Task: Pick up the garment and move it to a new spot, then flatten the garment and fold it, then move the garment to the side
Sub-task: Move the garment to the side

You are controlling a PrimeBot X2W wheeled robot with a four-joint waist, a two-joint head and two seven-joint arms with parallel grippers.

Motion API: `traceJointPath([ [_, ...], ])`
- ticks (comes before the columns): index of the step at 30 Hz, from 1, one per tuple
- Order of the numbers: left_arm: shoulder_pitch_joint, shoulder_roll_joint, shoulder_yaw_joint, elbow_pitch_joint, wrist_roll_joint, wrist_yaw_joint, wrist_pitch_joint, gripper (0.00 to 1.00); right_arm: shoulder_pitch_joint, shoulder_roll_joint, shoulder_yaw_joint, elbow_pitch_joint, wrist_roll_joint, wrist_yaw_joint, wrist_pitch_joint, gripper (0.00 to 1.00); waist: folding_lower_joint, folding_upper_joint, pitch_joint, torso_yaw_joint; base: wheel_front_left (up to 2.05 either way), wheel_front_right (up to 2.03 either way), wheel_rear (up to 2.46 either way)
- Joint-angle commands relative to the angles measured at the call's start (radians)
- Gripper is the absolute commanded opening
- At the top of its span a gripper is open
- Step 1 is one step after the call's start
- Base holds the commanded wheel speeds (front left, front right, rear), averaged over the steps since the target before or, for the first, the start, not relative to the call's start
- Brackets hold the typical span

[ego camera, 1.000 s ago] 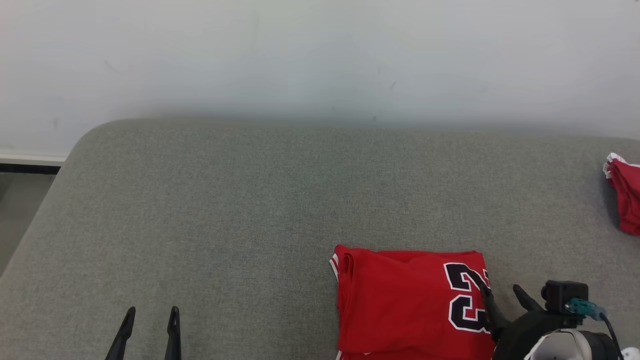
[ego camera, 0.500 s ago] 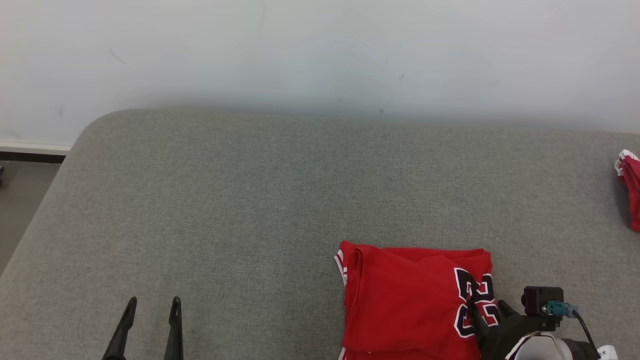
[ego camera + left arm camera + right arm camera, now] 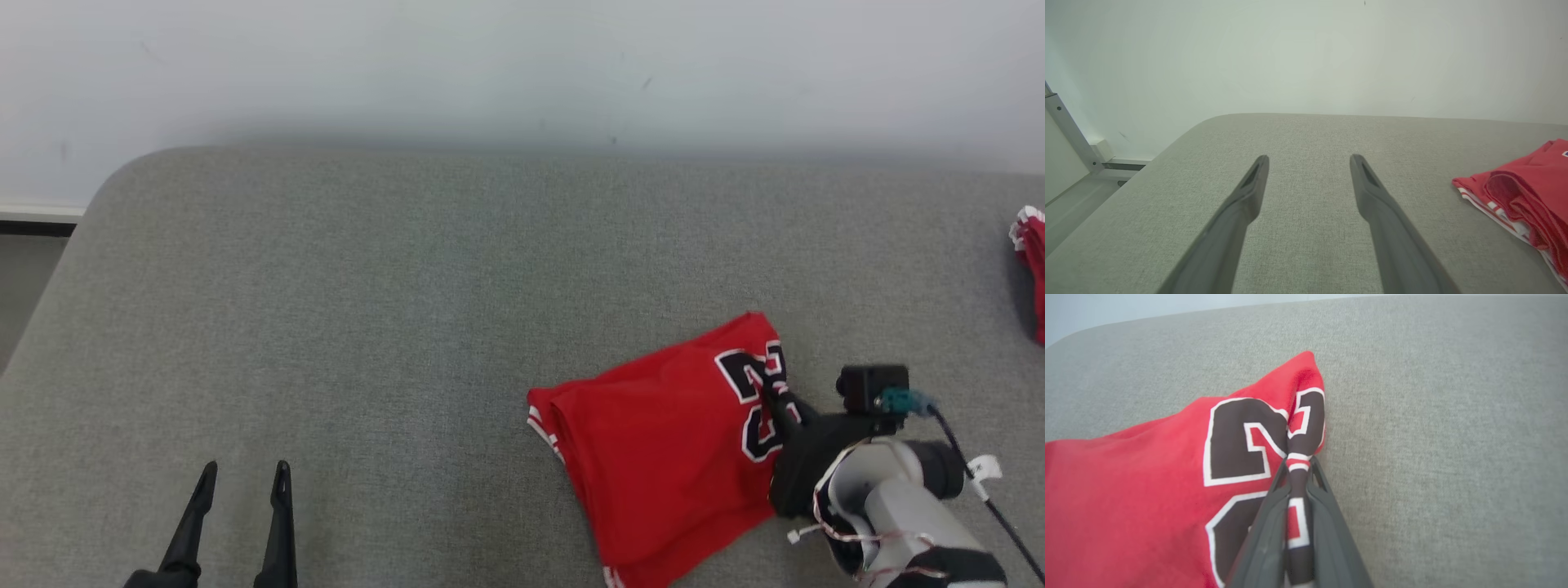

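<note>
Right gripper [image 3: 1298, 463] tight on edge of red garment [image 3: 661, 449]; left gripper [image 3: 246, 467] agape

Red cloth [image 3: 1033, 269] cut by right edge; jersey [image 3: 661, 449] bottom cropped, number partly behind right gripper [image 3: 785, 402].
</note>
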Motion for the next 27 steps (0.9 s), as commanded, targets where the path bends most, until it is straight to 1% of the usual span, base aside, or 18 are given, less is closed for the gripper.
traceJointPath([
  [1, -0.023, 0.0, -0.002, -0.006, 0.007, -0.005, -0.003, 1.0, -0.04, -0.021, 0.003, -0.006, 0.009, 0.0, -0.005, 0.0, -0.0001, -0.0001, 0.045, -0.018, 0.0, 0.0, 0.0],
  [6, -0.068, 0.003, -0.011, -0.021, 0.015, -0.006, -0.003, 1.0, -0.171, -0.075, 0.026, -0.02, 0.025, 0.0, -0.001, 0.0, -0.0001, -0.0001, 0.133, -0.05, 0.0, 0.0, 0.0],
  [7, -0.068, 0.003, -0.011, -0.021, 0.015, -0.006, -0.003, 1.0, -0.171, -0.075, 0.026, -0.02, 0.025, 0.0, -0.001, 0.0, -0.0001, -0.0001, 0.133, -0.05, 0.0, 0.0, 0.0],
  [10, -0.1, 0.009, -0.01, -0.038, 0.02, -0.008, -0.003, 1.0, -0.248, -0.116, 0.035, -0.03, 0.036, 0.0, -0.001, 0.0, -0.0001, -0.0001, 0.192, -0.08, 0.0, 0.0, 0.0],
  [18, -0.169, 0.047, 0.009, -0.097, 0.037, -0.012, -0.003, 1.0, -0.426, -0.23, 0.038, -0.047, 0.066, 0.0, 0.0, 0.0, -0.0001, -0.0001, 0.339, -0.187, 0.0, 0.0, 0.0],
  [22, -0.19, 0.07, 0.018, -0.133, 0.045, -0.011, -0.003, 1.0, -0.498, -0.28, 0.031, -0.046, 0.072, 0.0, 0.0, 0.0, -0.0001, -0.0001, 0.39, -0.239, 0.0, 0.0, 0.0],
  [24, -0.193, 0.084, 0.019, -0.15, 0.049, -0.01, -0.003, 1.0, -0.529, -0.295, 0.031, -0.04, 0.079, 0.0, 0.003, 0.0, -0.0001, -0.0001, 0.411, -0.263, 0.0, 0.0, 0.0],
  [25, -0.197, 0.096, 0.021, -0.173, 0.055, -0.008, 0.0, 1.0, -0.559, -0.318, 0.039, -0.036, 0.076, 0.0, 0.006, 0.0, -0.0001, -0.0001, 0.428, -0.283, 0.0, 0.0, 0.0],
  [27, -0.196, 0.105, 0.025, -0.199, 0.06, -0.003, 0.006, 1.0, -0.587, -0.339, 0.046, -0.032, 0.088, 0.0, 0.01, 0.0, -0.0001, -0.0001, 0.44, -0.302, 0.0, 0.0, 0.0],
])
